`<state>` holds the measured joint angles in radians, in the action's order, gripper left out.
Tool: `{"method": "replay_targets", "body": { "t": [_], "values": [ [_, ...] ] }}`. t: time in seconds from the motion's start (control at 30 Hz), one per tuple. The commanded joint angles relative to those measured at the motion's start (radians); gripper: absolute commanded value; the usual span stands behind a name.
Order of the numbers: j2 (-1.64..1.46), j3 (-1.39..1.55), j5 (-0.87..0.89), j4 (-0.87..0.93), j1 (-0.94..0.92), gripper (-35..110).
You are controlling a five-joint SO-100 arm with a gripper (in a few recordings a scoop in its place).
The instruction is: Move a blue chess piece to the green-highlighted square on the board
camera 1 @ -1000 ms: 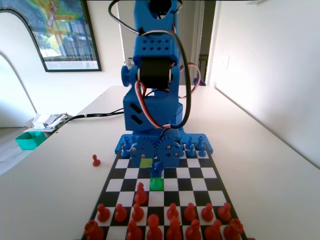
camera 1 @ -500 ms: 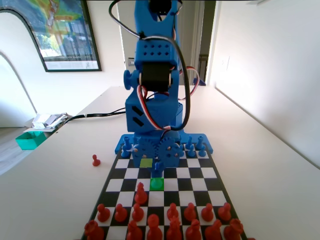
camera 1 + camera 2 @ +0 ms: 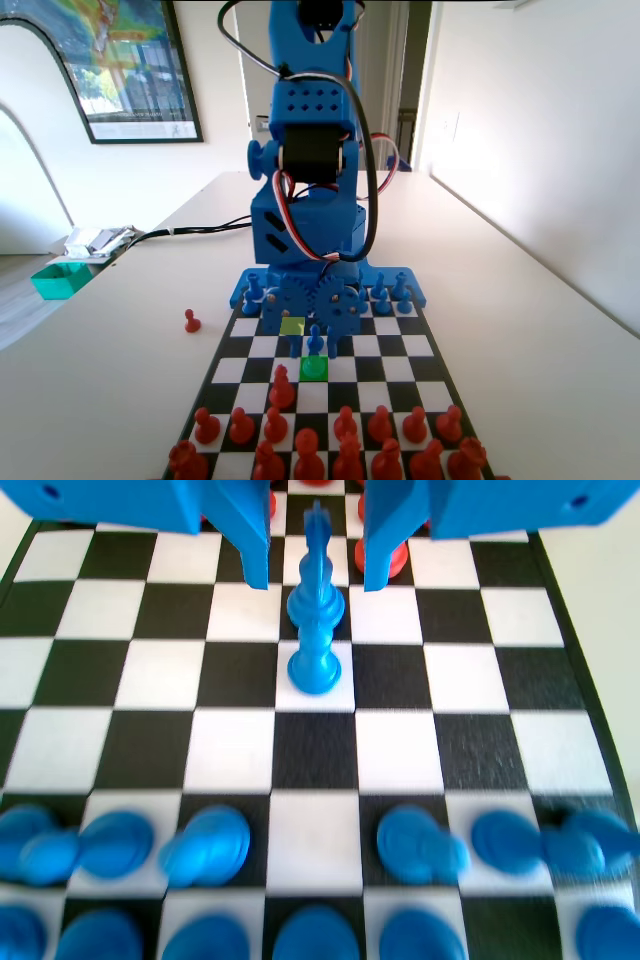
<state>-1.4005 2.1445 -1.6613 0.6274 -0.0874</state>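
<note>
A pale, smooth surface (image 3: pixel 520 330) is seen stretching back toward plain white walls (image 3: pixel 540 120). A black-framed colourful poster (image 3: pixel 125 65) is hung on the left wall. A narrow doorway (image 3: pixel 412 85) is dark inside. A teal plastic tray (image 3: pixel 62 280) is placed at the left edge.

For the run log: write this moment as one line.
end effector: open | blue chess piece: upright between jaws | green-highlighted square: by its base
</note>
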Motion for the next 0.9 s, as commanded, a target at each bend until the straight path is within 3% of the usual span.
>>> {"method": "replay_targets", "body": {
  "t": [0.0, 0.3, 0.4, 0.57, 0.87],
  "values": [
    [-0.118, -0.061, 0.002, 0.072, -0.012, 14],
    [-0.279, -0.156, 0.006, 0.318, -0.015, 10],
    [-0.354, -0.164, -0.028, 0.36, -0.014, 1],
    [-0.471, -0.158, -0.021, 0.377, -0.014, 1],
    [-0.769, -0.212, -0.086, 0.709, 0.011, 1]
  ]
}}
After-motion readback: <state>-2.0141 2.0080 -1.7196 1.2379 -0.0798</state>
